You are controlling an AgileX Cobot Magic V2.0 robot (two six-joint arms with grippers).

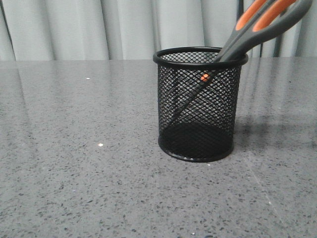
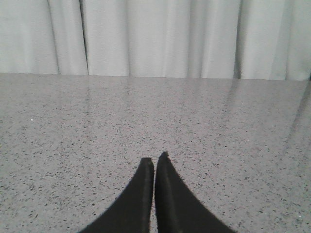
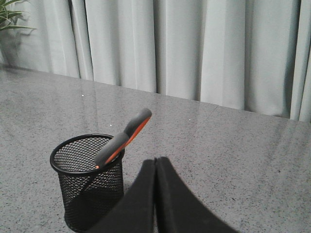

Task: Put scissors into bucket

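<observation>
The black wire-mesh bucket [image 1: 198, 106] stands upright on the grey speckled table. The scissors [image 1: 257, 27] stand inside it, blades down, leaning against the rim, with the grey and orange handles sticking out up and to the right. Their orange pivot dot shows through the mesh. In the right wrist view the bucket [image 3: 90, 182] and the scissors [image 3: 124, 137] sit beside my right gripper [image 3: 156, 159], which is shut and empty, clear of both. My left gripper [image 2: 154, 158] is shut and empty over bare table. Neither gripper shows in the front view.
Grey curtains hang behind the table's far edge [image 1: 74, 60]. A green plant [image 3: 9, 14] shows at a corner of the right wrist view. Small white specks [image 1: 100, 145] lie on the tabletop.
</observation>
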